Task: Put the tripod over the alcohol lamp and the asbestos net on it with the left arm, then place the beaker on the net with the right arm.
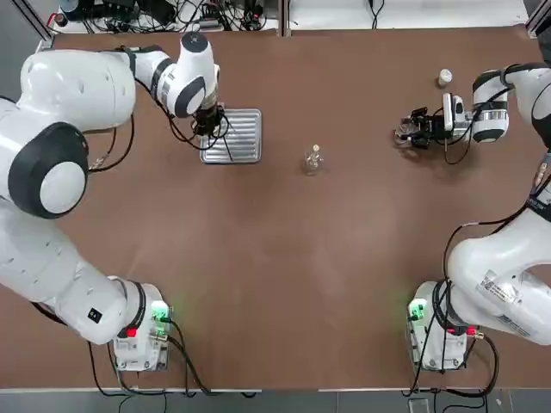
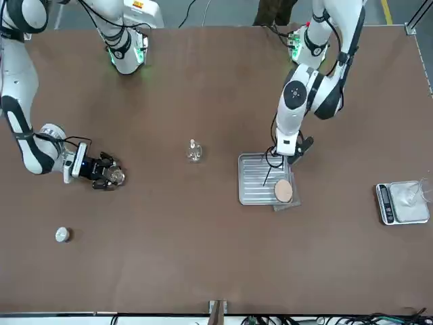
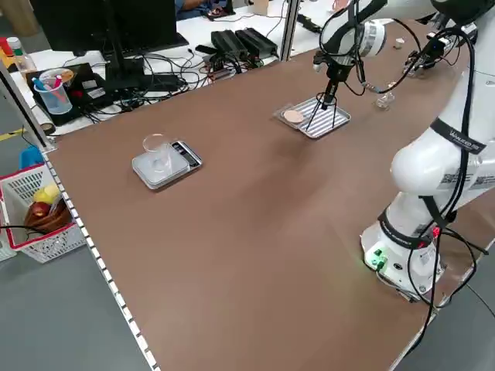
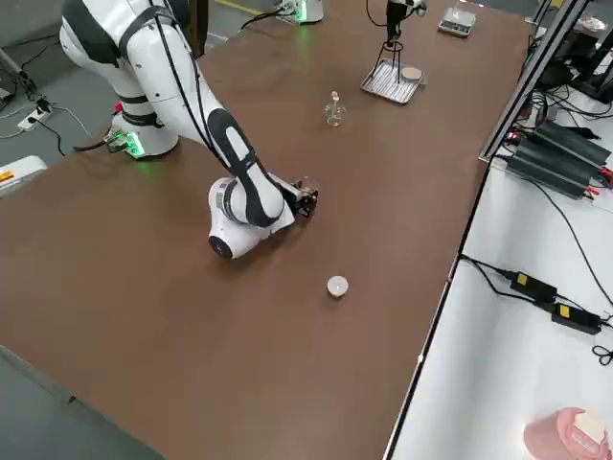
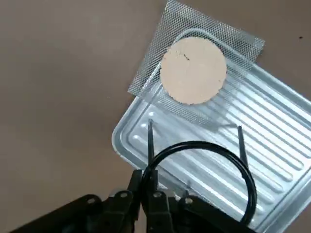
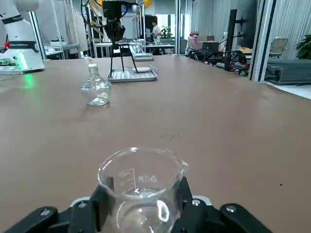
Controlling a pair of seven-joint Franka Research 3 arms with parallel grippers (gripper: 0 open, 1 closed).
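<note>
Left hand (image 5: pixel 149 194) clamped on tripod (image 5: pixel 209 145) ring, above tray (image 5: pixel 277 141); net (image 5: pixel 193 70) overlapping tray edge. Right hand (image 6: pixel 141 213) clamped around beaker (image 6: pixel 142 174). Lamp (image 6: pixel 96 87) on bench (image 6: pixel 218 136).

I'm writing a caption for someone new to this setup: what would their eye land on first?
Probably the two big white robot arms, reaching over the brown table from its left and right sides. Next, the left pincer gripping the black wire stand above the ribbed silver tray, where a wire net with a pale disc overlaps the rim. Then the clear glass beaker, held in the right pincer across the table.
</note>
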